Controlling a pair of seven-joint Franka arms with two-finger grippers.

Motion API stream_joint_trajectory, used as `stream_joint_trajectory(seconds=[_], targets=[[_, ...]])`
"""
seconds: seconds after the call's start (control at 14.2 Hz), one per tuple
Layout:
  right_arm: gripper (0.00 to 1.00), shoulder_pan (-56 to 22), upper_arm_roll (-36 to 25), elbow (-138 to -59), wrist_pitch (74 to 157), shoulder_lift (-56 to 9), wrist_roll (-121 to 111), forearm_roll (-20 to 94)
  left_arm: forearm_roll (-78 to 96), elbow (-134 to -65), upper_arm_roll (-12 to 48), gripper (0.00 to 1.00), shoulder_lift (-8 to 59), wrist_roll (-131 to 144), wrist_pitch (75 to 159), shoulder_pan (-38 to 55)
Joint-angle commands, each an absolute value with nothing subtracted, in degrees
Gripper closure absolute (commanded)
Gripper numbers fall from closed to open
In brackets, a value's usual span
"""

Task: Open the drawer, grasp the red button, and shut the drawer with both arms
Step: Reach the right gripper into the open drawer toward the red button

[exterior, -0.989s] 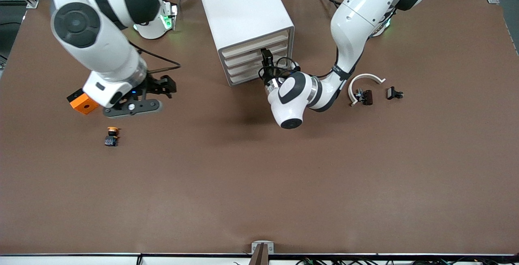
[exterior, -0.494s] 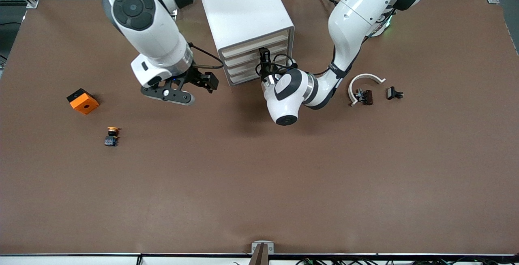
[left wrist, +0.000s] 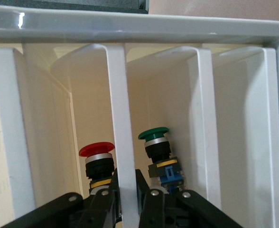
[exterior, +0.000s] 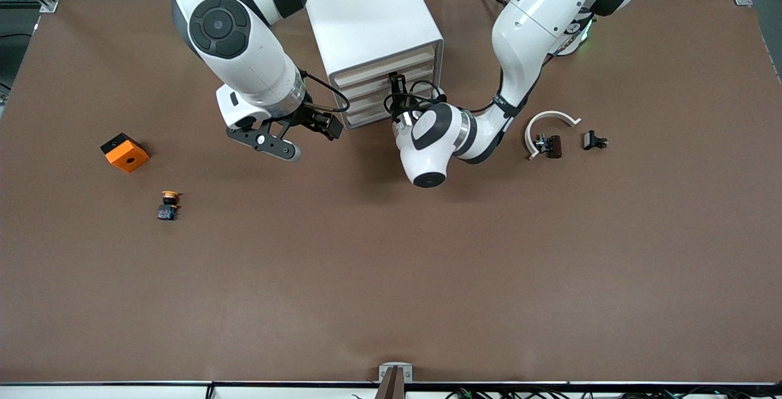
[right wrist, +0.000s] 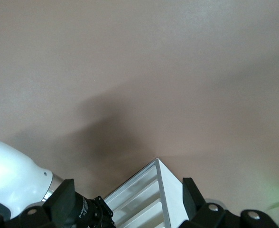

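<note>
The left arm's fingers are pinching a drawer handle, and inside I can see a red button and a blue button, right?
Almost. The left gripper does pinch the drawer handle, and the red button is there, but the left wrist view shows the second button has a green cap, not blue.

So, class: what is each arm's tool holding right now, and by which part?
The left tool is closed on the front lip of one drawer in the cabinet. The right tool is open and holds nothing.
</note>
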State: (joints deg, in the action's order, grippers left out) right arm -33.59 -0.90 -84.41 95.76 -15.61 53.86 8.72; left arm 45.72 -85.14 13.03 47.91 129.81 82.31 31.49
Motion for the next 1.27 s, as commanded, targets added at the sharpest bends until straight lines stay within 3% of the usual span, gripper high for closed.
stream_joint_trajectory(seconds=[0.0, 0.71, 1.2], targets=[[0.0, -36.4, -1.3, -83.1, 95.4, -16.3, 55.5, 9.2, 46.2, -84.0, 12.4, 0.89, 47.7, 130.0, 81.9, 31.1], [0.0, -39.9, -1.4, -83.5, 99.5, -17.9, 66.2, 9.0, 46.3, -77.7, 12.4, 0.86, 47.8, 128.7, 83.4, 22.2], [0.0, -47.6, -1.5, -87.9, 105.8, -18.9, 78.3, 8.6, 46.3, -75.9, 12.4, 0.81, 47.6, 124.0, 87.4, 17.9]])
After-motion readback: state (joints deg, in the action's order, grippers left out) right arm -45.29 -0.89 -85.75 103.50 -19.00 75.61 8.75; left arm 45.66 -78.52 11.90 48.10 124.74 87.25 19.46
